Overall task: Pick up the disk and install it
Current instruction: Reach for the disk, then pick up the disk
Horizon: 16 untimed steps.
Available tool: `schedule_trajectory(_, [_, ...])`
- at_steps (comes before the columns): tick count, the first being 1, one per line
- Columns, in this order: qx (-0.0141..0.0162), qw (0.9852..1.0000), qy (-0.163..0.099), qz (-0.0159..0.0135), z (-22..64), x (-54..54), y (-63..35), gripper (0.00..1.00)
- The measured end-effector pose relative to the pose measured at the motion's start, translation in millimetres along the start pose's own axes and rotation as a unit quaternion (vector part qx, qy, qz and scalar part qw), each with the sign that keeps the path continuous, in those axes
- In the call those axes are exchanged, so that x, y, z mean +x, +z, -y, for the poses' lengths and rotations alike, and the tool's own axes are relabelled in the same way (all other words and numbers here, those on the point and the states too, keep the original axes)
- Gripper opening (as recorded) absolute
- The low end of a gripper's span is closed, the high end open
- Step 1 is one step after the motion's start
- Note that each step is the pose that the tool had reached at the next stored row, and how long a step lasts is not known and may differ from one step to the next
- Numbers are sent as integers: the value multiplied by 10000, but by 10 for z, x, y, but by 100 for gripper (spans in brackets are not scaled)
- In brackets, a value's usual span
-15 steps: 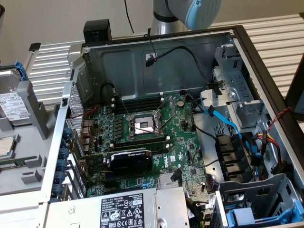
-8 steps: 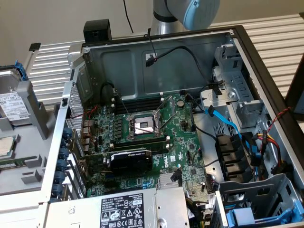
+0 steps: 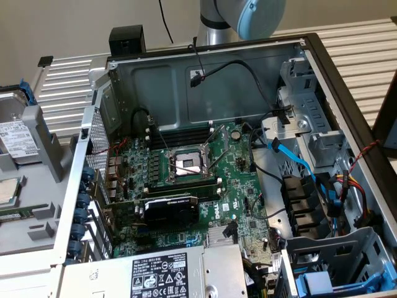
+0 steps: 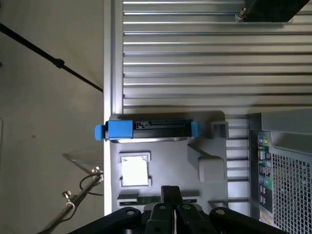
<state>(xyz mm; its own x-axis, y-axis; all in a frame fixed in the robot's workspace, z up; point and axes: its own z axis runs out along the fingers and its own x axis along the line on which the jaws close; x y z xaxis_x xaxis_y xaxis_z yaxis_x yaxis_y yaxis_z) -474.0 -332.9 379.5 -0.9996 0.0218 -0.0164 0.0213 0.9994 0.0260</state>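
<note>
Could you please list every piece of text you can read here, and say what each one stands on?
"DELL", as far as it reads: white print on the motherboard.
Power supply label: printed lines and symbols, too small to read.
White label on the disk: too blurred to read.
Graphics card strip: unreadable.

blue plastic-framed disk (image 4: 146, 128), ribbed matt metal table (image 4: 195, 58)
</note>
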Motion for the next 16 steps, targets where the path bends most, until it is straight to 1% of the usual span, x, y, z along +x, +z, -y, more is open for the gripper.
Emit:
schedule_trajectory(3, [0, 10000, -13, -1, -11, 93, -1, 11])
schedule_trajectory(7, [0, 10000, -22, -2, -12, 158, -2, 11])
schedule_trajectory(16, [0, 10000, -22, -2, -12, 163, -2, 11])
